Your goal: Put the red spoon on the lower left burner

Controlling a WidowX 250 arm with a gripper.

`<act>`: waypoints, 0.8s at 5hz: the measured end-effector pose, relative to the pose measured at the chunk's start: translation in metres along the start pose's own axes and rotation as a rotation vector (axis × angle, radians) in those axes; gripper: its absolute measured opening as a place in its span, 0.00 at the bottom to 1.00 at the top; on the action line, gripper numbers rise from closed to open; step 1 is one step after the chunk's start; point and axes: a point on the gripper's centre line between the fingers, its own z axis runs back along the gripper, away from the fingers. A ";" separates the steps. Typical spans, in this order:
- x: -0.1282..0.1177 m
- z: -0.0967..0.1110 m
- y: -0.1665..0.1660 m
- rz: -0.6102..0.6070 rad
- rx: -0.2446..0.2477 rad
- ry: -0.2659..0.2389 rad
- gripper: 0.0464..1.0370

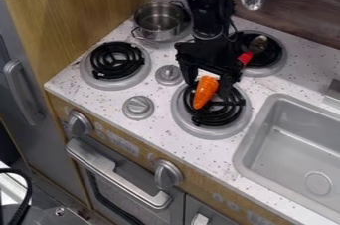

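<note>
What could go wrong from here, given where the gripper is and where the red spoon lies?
The gripper is right at the carrot over the lower right burner, so it might disturb that instead of picking the red spoon. The spoon lies on the upper right burner, close beside the gripper, and a sideways move could knock it.

No readable text or numbers.

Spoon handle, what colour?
The handle is red, unlike the metallic grey bowl; best seen in the camera view.
</note>
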 end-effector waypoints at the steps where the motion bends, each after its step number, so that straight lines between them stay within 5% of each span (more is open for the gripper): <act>1: -0.007 -0.011 0.000 0.003 -0.001 0.037 0.96; 4: 0.085 -0.026 -0.009 -0.136 -0.042 -0.057 0.96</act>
